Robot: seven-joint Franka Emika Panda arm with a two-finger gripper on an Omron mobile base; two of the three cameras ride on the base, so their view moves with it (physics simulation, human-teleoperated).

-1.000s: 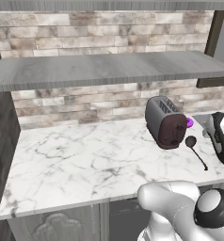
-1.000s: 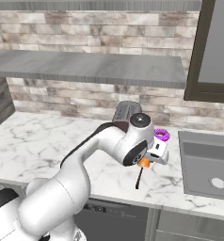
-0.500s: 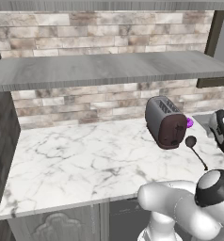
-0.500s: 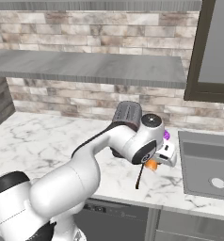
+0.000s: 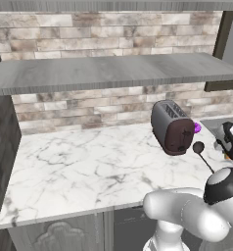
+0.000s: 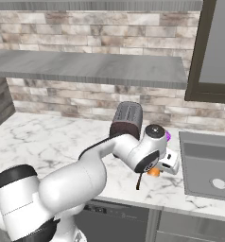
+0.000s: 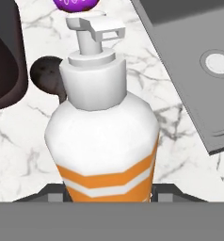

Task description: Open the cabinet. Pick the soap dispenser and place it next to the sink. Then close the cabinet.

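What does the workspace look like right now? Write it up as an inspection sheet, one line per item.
Surface: white marble countertop, a bare stretch left of the toaster.
Job's things: soap dispenser, orange with white pump, held over the countertop just left of the sink; cabinet shelf boards bare.
Clutter: dark toaster; purple round thing behind it; dark ladle-like utensil lying beside it.
Pincer: pincer shut on the soap dispenser.
Cables: nothing seen.
Surroundings: brick backsplash; grey base cabinet below.
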